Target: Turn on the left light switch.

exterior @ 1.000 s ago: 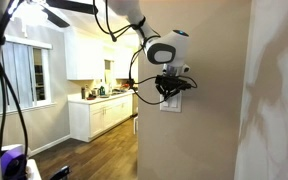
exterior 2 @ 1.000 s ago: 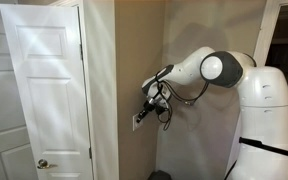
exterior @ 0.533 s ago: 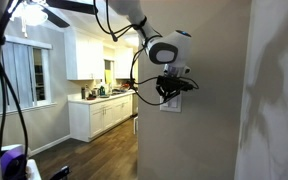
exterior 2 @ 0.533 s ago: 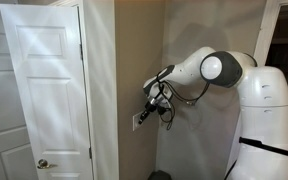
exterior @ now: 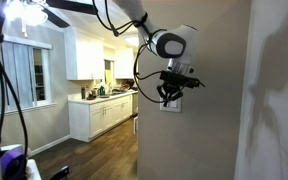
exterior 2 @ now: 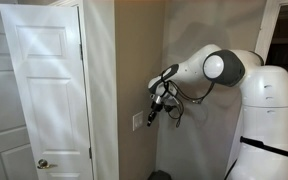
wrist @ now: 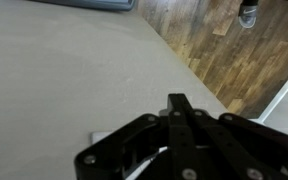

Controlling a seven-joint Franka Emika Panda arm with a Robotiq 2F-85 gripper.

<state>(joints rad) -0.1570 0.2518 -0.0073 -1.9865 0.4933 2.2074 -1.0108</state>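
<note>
A small white wall plate sits on the beige wall; it also shows in an exterior view and, as a white corner, in the wrist view. Its left switch is too small or too covered to make out. My black gripper hangs just in front of the plate's upper part. In an exterior view the gripper points down at the plate with a small gap. In the wrist view the fingers lie pressed together, shut on nothing, covering most of the plate.
The wall's corner edge runs just beside the plate. A white door stands beyond the corner. Kitchen cabinets and a wood floor lie further off. The robot's white base stands close by.
The gripper has dipped and drawn slightly back from the wall plate; the wrist has turned a little. The plate now shows more in one exterior view.
</note>
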